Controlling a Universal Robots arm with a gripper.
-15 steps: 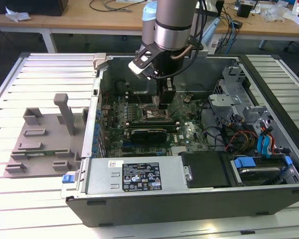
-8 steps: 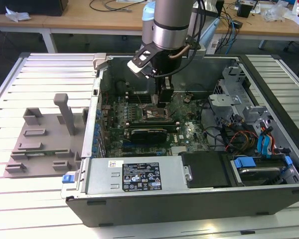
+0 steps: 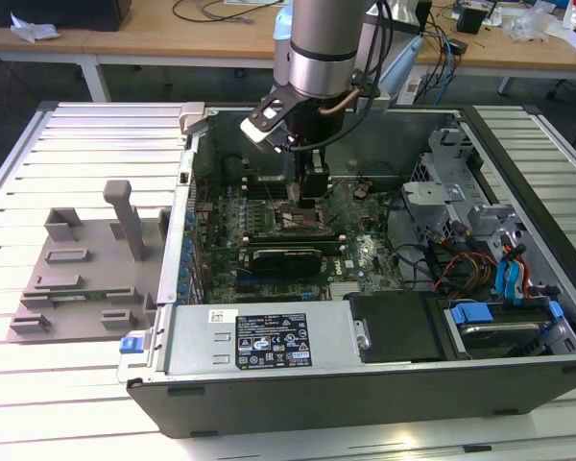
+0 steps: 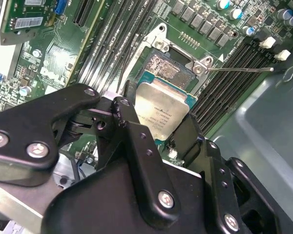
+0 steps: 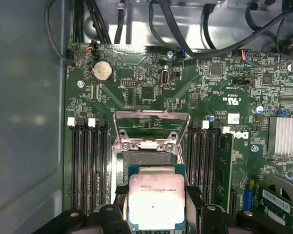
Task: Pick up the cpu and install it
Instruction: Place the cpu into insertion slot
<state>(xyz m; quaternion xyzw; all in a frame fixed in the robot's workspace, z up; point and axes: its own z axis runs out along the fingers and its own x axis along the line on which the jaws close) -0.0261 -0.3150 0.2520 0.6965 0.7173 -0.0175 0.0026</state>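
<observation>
An open computer case [image 3: 317,396] lies on a slatted metal table [image 3: 86,144], its green motherboard [image 3: 232,206] facing up, with a long black card [image 3: 286,257] across the board and a labelled silver power supply [image 3: 202,336] along the near wall. On the exterior view's left a grey plastic tray [image 3: 77,279] with raised blocks rests just beside the case. In the first wrist view the board carries a coin battery [image 5: 101,70], black memory slots [image 5: 88,165] and a finned heat sink [image 5: 285,136].
</observation>
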